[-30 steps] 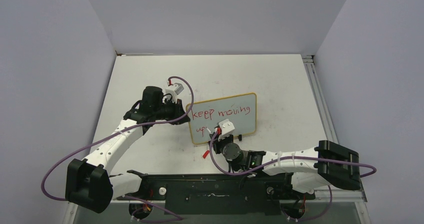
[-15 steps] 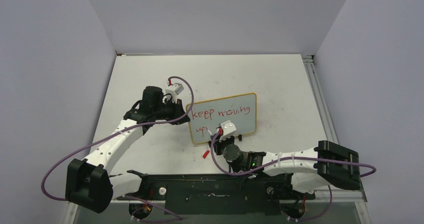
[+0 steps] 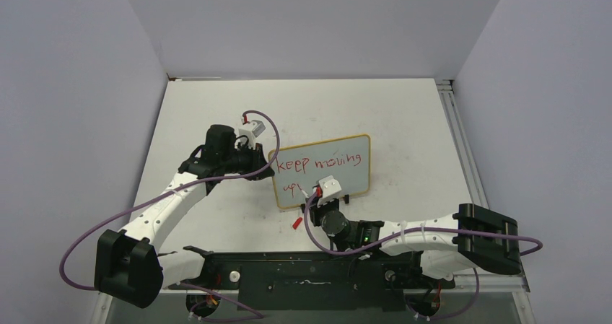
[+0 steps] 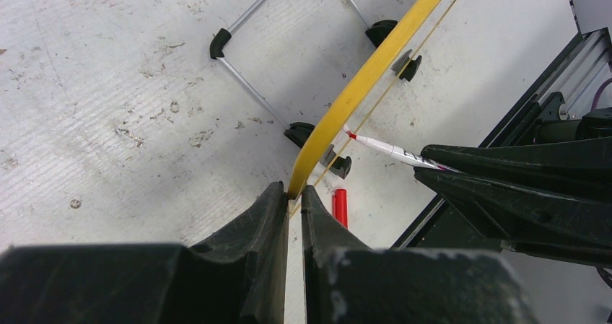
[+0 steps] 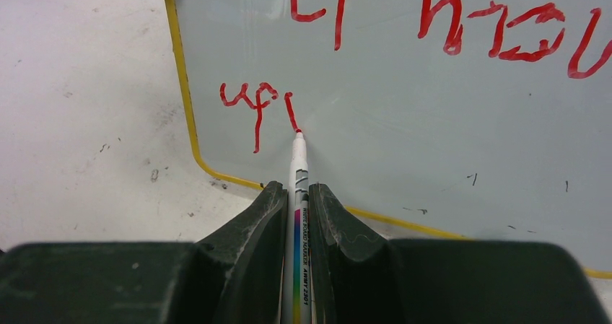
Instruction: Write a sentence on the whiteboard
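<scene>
Mid-table the whiteboard (image 3: 339, 174) stands landscape, face nearward; left tool (image 4: 294, 191) pinches its edge, right tool (image 5: 297, 188) a marker (image 5: 298, 156).

Robot lab, enclosed test cell.
Blank grey walls (image 3: 303, 28) rise beyond the jaws; scuffed, ink-marked white table (image 3: 404, 115) beneath them; black mounting bar (image 3: 303, 275) behind, aluminium rail (image 3: 462, 143) off to the right.

Red cap (image 3: 296, 222) lying loose on scuffed white surface (image 3: 404, 115), toward the near edge. White marker (image 5: 299, 172), red tip forward. Metal rail (image 3: 457, 138) along right side. Plain grey walls (image 3: 310, 21) around.
</scene>
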